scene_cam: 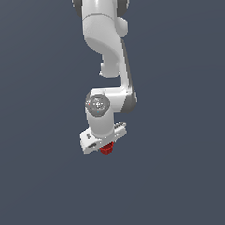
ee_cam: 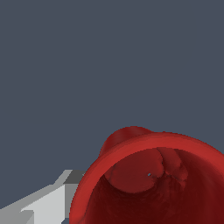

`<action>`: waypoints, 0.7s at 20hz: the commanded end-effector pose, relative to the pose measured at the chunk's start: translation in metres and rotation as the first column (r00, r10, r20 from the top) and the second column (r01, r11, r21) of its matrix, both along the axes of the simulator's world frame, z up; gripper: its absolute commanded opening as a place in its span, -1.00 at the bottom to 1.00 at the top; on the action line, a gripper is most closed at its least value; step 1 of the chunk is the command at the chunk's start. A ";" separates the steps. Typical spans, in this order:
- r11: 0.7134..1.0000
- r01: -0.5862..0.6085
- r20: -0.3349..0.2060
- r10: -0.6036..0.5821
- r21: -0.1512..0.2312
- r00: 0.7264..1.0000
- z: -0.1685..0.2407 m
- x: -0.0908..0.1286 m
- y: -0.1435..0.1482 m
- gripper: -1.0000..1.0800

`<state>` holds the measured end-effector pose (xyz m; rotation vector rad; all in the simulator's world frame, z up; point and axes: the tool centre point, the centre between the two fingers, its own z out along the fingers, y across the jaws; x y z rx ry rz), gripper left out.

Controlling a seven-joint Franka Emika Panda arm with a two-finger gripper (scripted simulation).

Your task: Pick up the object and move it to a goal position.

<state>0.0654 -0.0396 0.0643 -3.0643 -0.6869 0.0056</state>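
The object [scene_cam: 106,150] is a small red cup that peeks out just below the white hand in the exterior view. My gripper [scene_cam: 105,146] stands right over it and is shut on it. Its fingers are hidden there by the hand and the cup. In the wrist view the object [ee_cam: 144,175] fills the lower right, with its hollow top facing the camera. One grey-white finger [ee_cam: 48,203] lies against its side. The other finger is hidden behind the cup.
Around the arm [scene_cam: 103,35] there is only a plain dark grey-blue background. No goal marker, table edge or other object shows in either view.
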 end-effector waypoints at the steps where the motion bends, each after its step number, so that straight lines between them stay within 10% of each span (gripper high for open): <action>1: 1.000 0.001 0.003 -0.001 0.000 1.000 0.012 -0.006 -0.007 -1.00; 14: 1.000 0.001 0.003 -0.001 0.000 1.000 0.104 -0.066 -0.072 -1.00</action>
